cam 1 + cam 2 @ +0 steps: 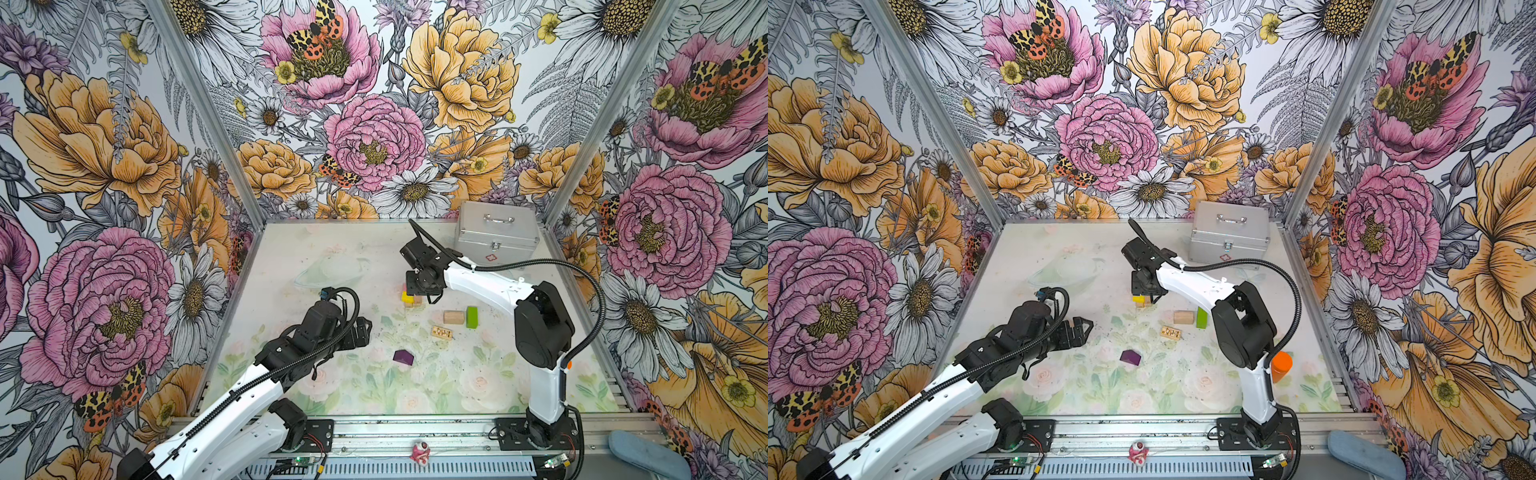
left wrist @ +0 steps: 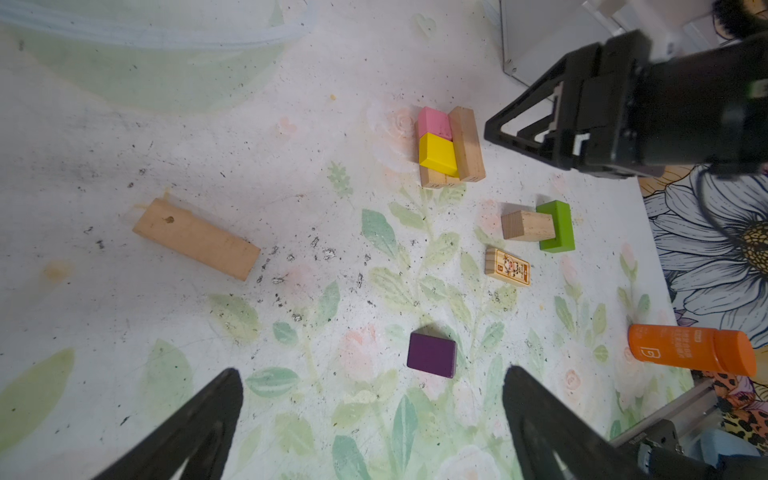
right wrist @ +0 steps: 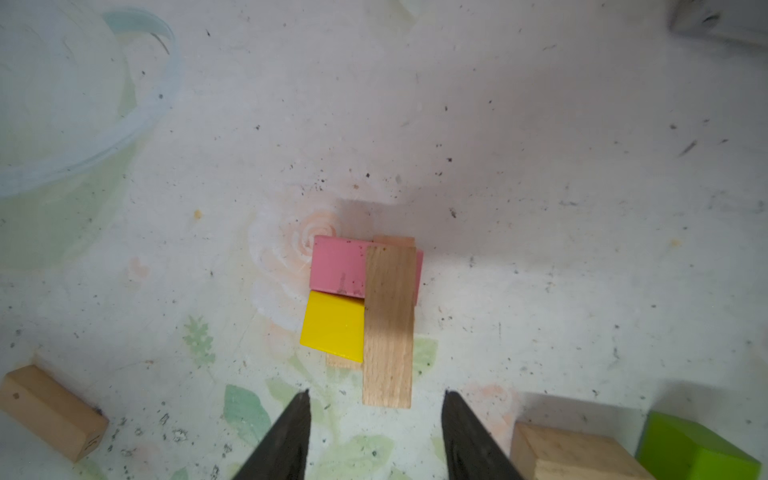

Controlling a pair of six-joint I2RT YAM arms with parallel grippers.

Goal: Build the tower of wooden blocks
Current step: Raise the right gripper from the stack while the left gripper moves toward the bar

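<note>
A low tower [image 2: 449,145] is seen just right of the middle of the pale flower-printed bench [image 1: 291,266], directly under the right fingers [image 2: 498,126]. Plain tan wood is at its bottom, and a pink painted block [image 3: 336,266] and a yellow painted block [image 3: 332,324] are set side by side on that. A tan wooden plank [image 3: 388,324] is laid over the right part of the pink one and along the yellow one. The right fingers are parted about halfway astride one end of this plank, clear of it on both sides, and nothing is gripped. The left fingers [image 1: 368,332] are spread fully at the left of the bench and are empty; a second tan plank [image 2: 195,239] lies flat near them. Nearer and to the right of the tower, a short tan block [image 1: 453,317] is touched by a lime-green block [image 1: 471,317]. A printed tan tile [image 1: 441,332] and a dark purple house-shaped block [image 1: 403,357] lie nearer still, each apart.
</note>
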